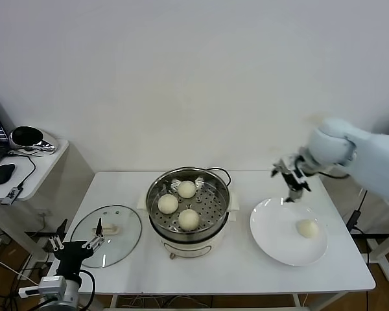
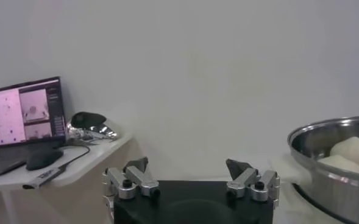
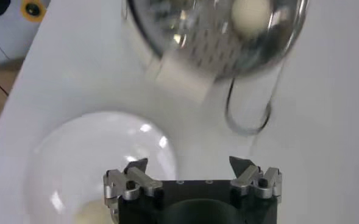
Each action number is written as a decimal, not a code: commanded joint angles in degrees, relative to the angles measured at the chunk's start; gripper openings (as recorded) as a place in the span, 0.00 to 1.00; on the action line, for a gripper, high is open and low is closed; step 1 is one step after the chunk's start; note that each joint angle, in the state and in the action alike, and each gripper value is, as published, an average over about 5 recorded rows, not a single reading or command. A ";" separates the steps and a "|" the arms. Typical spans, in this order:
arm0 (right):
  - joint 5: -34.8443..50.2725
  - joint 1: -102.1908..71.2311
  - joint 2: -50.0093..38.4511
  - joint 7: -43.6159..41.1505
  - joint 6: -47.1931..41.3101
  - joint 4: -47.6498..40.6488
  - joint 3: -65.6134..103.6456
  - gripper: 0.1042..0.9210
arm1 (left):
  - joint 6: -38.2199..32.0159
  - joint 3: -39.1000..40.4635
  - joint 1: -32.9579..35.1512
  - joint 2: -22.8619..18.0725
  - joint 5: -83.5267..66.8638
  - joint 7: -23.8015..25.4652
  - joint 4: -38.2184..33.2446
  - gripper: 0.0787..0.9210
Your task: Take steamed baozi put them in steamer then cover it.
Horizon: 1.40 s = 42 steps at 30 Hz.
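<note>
Three steamed baozi (image 1: pixel 179 203) inside the steamer (image 1: pixel 188 186), resting on its perforated tray – one toward the back, one on the robot's left, one at the front. Steamer standing uncovered at the middle of the white table (image 1: pixel 149 272), steel pot on its cream base. Fourth baozi (image 1: pixel 306 228) alone on the white plate (image 1: pixel 272 243), to the robot's right of the steamer, lying in the plate's right half. Cover (image 1: pixel 120 247) flat on the table to the robot's left of the steamer, just beside it, white handle (image 1: pixel 109 229) up.

Right gripper (image 1: pixel 294 188) held in the air above the far edge of the plate, between steamer and plate in the right wrist view (image 3: pixel 189 163), jaws spread wide and empty. Seen past it in that view: plate (image 3: pixel 69 152) curving below, the baozi (image 3: pixel 86 214) as a pale lump at the frame's edge, one bun (image 3: pixel 250 15) in the steamer (image 3: pixel 185 42) beyond, and the steamer's dark wire handle sticking out in a loop.

Left gripper (image 1: pixel 74 242) raised at the table's near left corner, over the near rim of the cover, fingers parted with nothing between them – same in the left wrist view (image 2: pixel 188 165), where the steamer rim (image 2: pixel 325 131) and two buns (image 2: pixel 348 152) show off to one side. Side desk (image 1: pixel 35 162) with laptop (image 2: pixel 24 115) and mouse (image 1: pixel 2 173) further to the robot's left
</note>
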 commanded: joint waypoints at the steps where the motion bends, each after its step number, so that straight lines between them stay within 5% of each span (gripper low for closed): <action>1: -11.23 -30.77 -6.66 -2.12 5.04 -10.36 27.20 0.88 | 0.08 0.24 0.22 -0.01 0.15 0.04 -0.30 0.88; 30: -21.39 -37.82 9.19 1.70 4.84 -24.77 32.15 0.88 | 0.77 -1.79 1.40 -0.39 0.23 0.05 -0.74 0.88; 42: -22.41 -37.65 9.61 1.70 4.03 -25.05 32.14 0.77 | 0.68 -1.65 1.20 -0.50 0.20 0.05 -0.18 0.88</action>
